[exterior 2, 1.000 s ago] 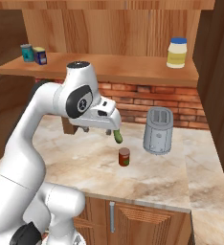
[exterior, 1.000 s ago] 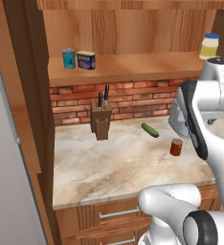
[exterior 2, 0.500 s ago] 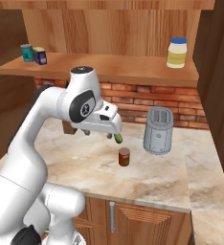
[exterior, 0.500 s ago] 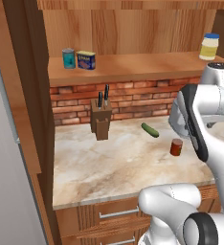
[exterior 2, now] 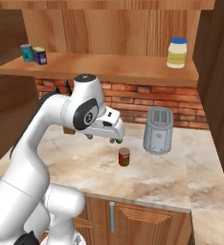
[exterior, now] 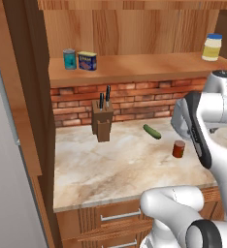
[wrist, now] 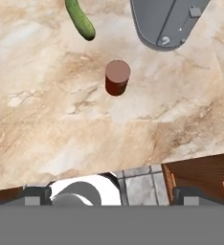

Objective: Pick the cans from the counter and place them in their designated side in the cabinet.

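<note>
Near the middle of the hand view, slightly above centre, the red-brown can (wrist: 117, 77) stands upright on the counter (wrist: 61, 119), apart from everything around it. A green cucumber (wrist: 80, 19) lies toward the upper left of that frame and the grey toaster (wrist: 169, 19) fills the upper right; neither touches the can. In the right base view the same can (exterior 2: 124, 156) sits at centre, just below the gripper (exterior 2: 104, 136), which hangs above it with nothing between the fingers. Fingers are spread fully wide, nothing held.

The other task can, dark blue with a yellow label (exterior: 87, 61), already sits on the cabinet (exterior: 135, 68) shelf at upper left of the left base view, right beside a teal can (exterior: 69, 58). A pale yellow jar (exterior: 212, 47) stands at the far upper right end of that shelf. So 1 of 2 cans looks done, judging by where things lie.

Handling guess: the red-brown can looks rigid, smooth-sided, probably light, not fragile. Smooth round wall could slip or roll if pinched off-centre, and a short upright cylinder may tip if nudged. Best hold is likely across the middle of the side wall, fingers on opposite sides, coming straight down from above. Toaster and cucumber are near enough that a wide spread should be checked for clearance.

A knife block (exterior: 102, 122) stands at centre left, well apart from the can.
</note>
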